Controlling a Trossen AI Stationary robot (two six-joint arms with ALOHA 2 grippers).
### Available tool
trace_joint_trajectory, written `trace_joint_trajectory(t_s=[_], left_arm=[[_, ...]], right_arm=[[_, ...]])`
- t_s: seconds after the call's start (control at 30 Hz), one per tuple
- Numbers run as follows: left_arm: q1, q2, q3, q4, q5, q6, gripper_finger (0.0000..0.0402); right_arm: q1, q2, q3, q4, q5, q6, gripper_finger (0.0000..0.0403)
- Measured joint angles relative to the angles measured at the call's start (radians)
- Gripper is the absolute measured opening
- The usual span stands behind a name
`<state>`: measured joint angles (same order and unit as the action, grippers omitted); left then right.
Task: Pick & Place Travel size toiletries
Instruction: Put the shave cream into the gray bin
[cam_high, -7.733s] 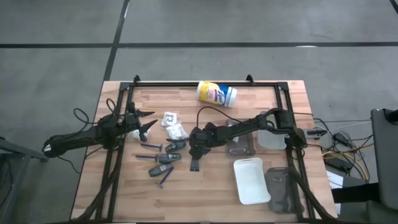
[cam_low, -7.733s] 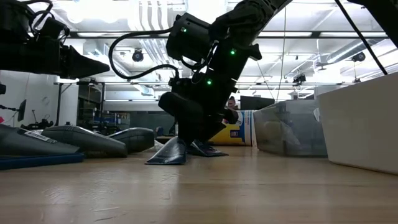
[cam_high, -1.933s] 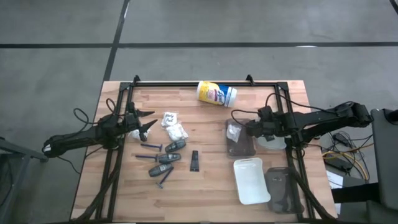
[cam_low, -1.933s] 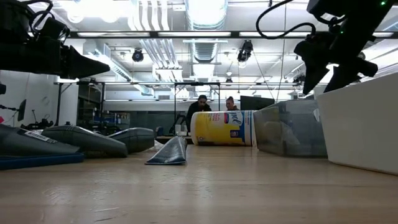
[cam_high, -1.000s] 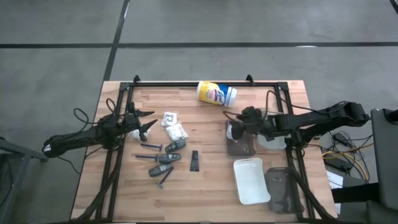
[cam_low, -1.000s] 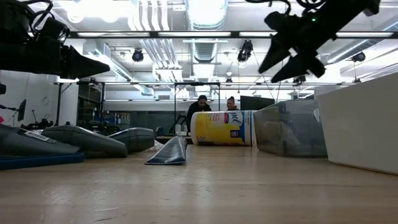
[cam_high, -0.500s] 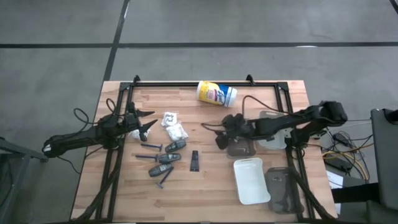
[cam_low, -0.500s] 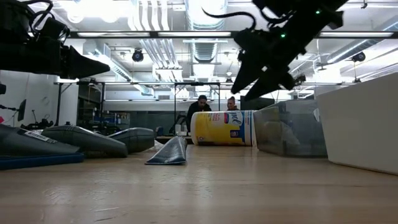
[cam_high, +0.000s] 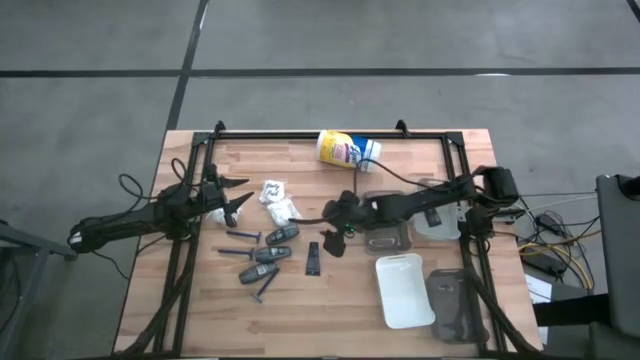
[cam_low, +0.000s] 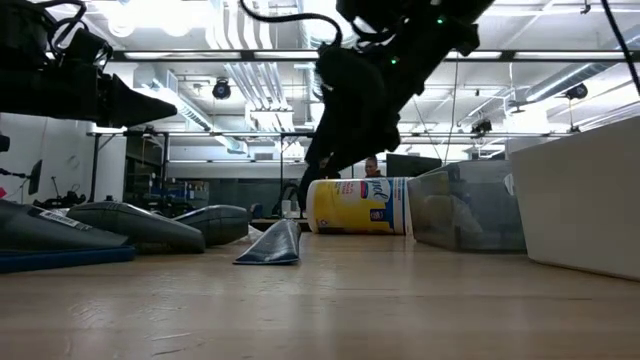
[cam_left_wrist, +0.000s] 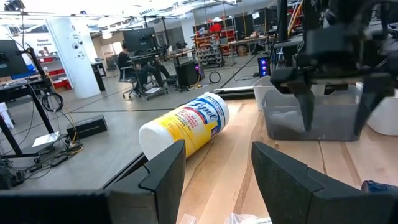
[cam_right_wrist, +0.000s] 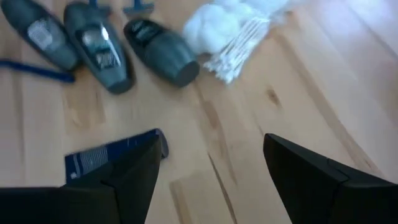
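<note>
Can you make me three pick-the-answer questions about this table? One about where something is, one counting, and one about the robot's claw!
1. Where is the yellow canister?
A. On the floor
B. Lying on its side near the table's far edge
C. Standing upright at the near edge

2. How many dark grey tubes are there?
A. One
B. Three
C. Six

3. What is the right gripper doing?
A. Squeezing a tube
B. Holding the canister
C. Open, holding nothing

Answers: 1 B, the high view shows it tipped over there. 2 B, three lie side by side. 3 C, only bare wood shows between its fingers.
</note>
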<state>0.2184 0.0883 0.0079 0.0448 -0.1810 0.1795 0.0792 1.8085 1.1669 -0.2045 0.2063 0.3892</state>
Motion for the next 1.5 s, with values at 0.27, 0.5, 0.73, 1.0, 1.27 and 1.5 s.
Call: trace_joint_trajectory(t_s=[0.27,0.5,0.73,1.0,1.27,1.5], left_arm=[[0.0,0.0,0.0,0.0,0.0,0.0,0.019],[0.0,0.0,0.0,0.0,0.0,0.0,0.019],[0.0,0.0,0.0,0.0,0.0,0.0,0.019],[0.0,0.0,0.0,0.0,0.0,0.0,0.019],[0.0,0.0,0.0,0.0,0.0,0.0,0.019],[0.0,0.0,0.0,0.0,0.0,0.0,0.019]], right_arm=[[0.002,0.043,0.028,-0.001,-0.006,-0.066,0.0294],[0.003,0.044,-0.012,0.028,-0.005,-0.052,0.0292],[0.009,0.046,-0.054,0.106,-0.005,-0.025,0.0266],[0.01,0.046,-0.069,0.143,-0.004,-0.001,0.0239],[0.01,0.046,-0.043,0.147,-0.003,-0.048,0.0224],[0.01,0.046,-0.044,0.196,-0.003,-0.098,0.0234]])
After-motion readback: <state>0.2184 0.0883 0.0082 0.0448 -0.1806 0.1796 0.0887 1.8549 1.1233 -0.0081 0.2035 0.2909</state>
